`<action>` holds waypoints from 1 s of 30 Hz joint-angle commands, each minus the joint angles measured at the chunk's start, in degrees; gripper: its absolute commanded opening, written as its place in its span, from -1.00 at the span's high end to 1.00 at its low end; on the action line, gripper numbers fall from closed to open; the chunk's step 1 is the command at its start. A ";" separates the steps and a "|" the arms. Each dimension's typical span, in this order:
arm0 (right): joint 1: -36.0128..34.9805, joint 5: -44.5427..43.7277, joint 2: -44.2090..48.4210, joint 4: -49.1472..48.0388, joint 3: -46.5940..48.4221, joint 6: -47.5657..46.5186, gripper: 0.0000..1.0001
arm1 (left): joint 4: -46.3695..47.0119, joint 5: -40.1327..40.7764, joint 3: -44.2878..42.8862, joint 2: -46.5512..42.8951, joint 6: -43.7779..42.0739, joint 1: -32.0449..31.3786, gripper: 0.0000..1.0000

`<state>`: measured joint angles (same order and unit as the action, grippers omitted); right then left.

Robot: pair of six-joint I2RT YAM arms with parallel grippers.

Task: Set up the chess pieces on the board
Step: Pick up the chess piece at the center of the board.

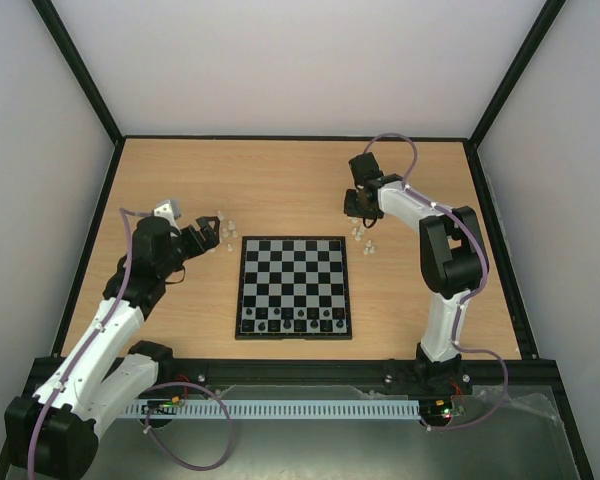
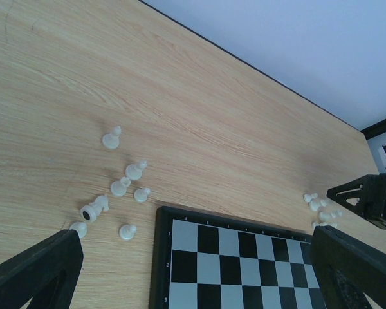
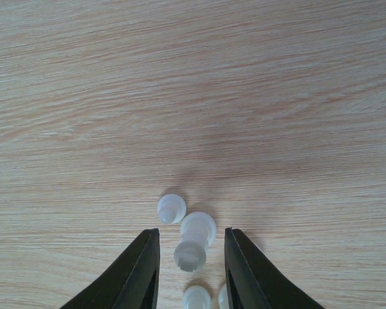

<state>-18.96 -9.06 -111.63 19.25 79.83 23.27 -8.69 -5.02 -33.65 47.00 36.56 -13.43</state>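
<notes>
My right gripper (image 3: 192, 235) stands apart around a tiny pale translucent chess piece (image 3: 194, 241) on the wooden bench (image 3: 193, 96), off the black-and-grey checkered board's (image 1: 294, 285) far right corner. Closing off-centre may flick it away or jostle its neighbours (image 3: 172, 208).

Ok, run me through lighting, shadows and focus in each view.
Top external: even, diffuse light, no glare; the chess pieces are tiny and nearly vanish against the table. Left wrist: pieces crisp with short soft shadows; the left end effector shows dark and featureless at the bottom corners. Right wrist: wood grain sharp, faint shadow beyond the pieces inside the right end effector.
</notes>
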 commanded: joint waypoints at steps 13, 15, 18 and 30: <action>0.06 0.89 -2.76 2.40 1.35 -0.42 0.58 | -0.54 0.45 0.90 -0.43 0.29 0.34 -0.99; 0.06 0.69 -2.71 2.43 1.33 -0.42 0.71 | -0.54 0.45 0.92 -0.42 0.27 0.36 -0.99; 0.04 0.30 -2.39 2.55 1.38 -0.33 0.83 | -0.46 0.39 0.94 -0.42 0.28 0.39 -0.99; -1.30 -2.38 4.66 4.22 0.66 -0.53 0.97 | -0.66 0.36 1.05 -0.68 0.06 0.37 -0.99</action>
<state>-19.31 -9.85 -112.36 19.92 79.94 23.14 -8.69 -4.91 -33.58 47.00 36.64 -13.43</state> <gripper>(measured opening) 0.099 0.994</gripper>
